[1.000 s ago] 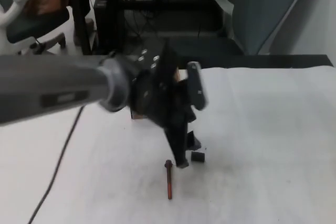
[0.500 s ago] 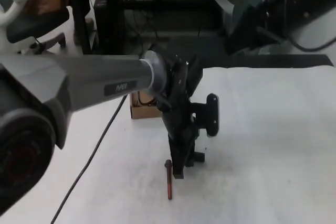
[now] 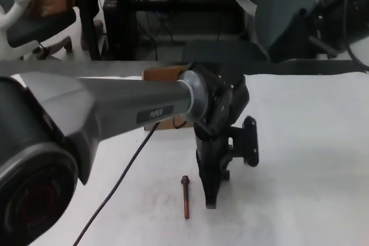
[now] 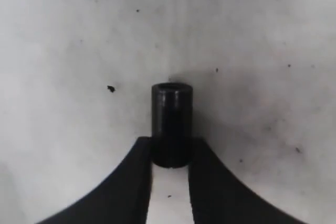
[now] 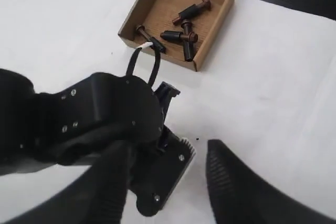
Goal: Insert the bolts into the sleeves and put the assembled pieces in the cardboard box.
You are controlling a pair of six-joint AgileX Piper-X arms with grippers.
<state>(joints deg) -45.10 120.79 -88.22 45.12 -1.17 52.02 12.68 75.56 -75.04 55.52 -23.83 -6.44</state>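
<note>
A short black sleeve (image 4: 171, 116) lies on the white bench, and my left gripper (image 4: 171, 146) is shut on its near end. From above, the left gripper (image 3: 210, 195) points straight down at the bench and hides the sleeve. A copper-coloured bolt (image 3: 185, 197) lies loose just left of it. The cardboard box (image 5: 137, 18) holds several assembled pieces (image 5: 181, 31); its edge (image 3: 164, 75) shows behind the left arm. My right gripper (image 5: 173, 182) hangs open high above the left arm's wrist with nothing between its fingers.
The left arm's grey tube (image 3: 104, 108) crosses the bench's left half, and its black cable (image 3: 115, 185) trails over the surface. Open white bench (image 3: 311, 159) lies to the right. Office chairs (image 3: 34, 21) stand beyond the far edge.
The left arm has swung to the right and come down. Its gripper now stands over the spot where the sleeve lay, and the box edge shows behind it.
</note>
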